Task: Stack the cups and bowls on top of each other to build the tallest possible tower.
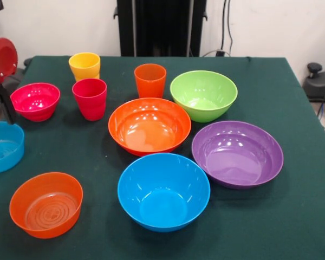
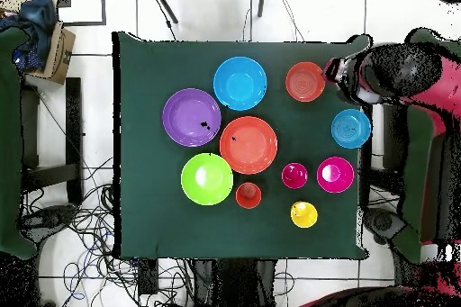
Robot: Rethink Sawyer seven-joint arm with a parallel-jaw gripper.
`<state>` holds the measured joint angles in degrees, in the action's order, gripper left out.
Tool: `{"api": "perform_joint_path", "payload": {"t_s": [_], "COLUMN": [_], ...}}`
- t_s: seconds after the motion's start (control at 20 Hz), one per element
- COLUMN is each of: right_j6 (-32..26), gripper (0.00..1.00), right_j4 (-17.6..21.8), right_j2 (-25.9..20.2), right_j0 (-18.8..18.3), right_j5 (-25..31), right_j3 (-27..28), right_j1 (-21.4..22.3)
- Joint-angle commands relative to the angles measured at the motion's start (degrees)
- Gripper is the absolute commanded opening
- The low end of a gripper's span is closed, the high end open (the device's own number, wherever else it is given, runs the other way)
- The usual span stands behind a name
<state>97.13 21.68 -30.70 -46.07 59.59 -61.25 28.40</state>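
Every piece stands alone and upright on the green table point(image 1: 292, 216); nothing is nested. Toward the back are the yellow cup point(image 1: 84, 65), the red-pink cup point(image 1: 90, 97) and the orange cup point(image 1: 150, 79). The large bowls sit in the middle: orange point(image 1: 149, 124), lime green point(image 1: 203, 95), purple point(image 1: 237, 153) and blue point(image 1: 163, 190). The small bowls line the left side: magenta point(image 1: 35, 100), translucent blue point(image 1: 2, 146) and translucent orange point(image 1: 46, 205). The red and black arm point(image 2: 387, 74) hangs by the table's edge, near the translucent bowls. Its gripper is above the table, but I cannot make out whether it is open or closed.
The black pedestal point(image 1: 161, 27) stands behind the table's far edge. Part of the red arm point(image 1: 1, 58) shows at the left edge of the front view. Cables lie on the floor point(image 2: 81, 222) around the table. A box point(image 2: 58, 51) sits off the table.
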Motion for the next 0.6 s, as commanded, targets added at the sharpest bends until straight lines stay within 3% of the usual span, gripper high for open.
{"api": "perform_joint_path", "payload": {"t_s": [0.05,0.6], "right_j6": [1.5,0.3], "gripper": [1.0,1.0], "right_j4": [3.7,4.4], "right_j2": [4.1,5.6], "right_j0": [3.5,4.3], "right_j5": [-5.6,-10.4], "right_j3": [-7.9,-10.3], "right_j1": [-3.1,-3.9]}}
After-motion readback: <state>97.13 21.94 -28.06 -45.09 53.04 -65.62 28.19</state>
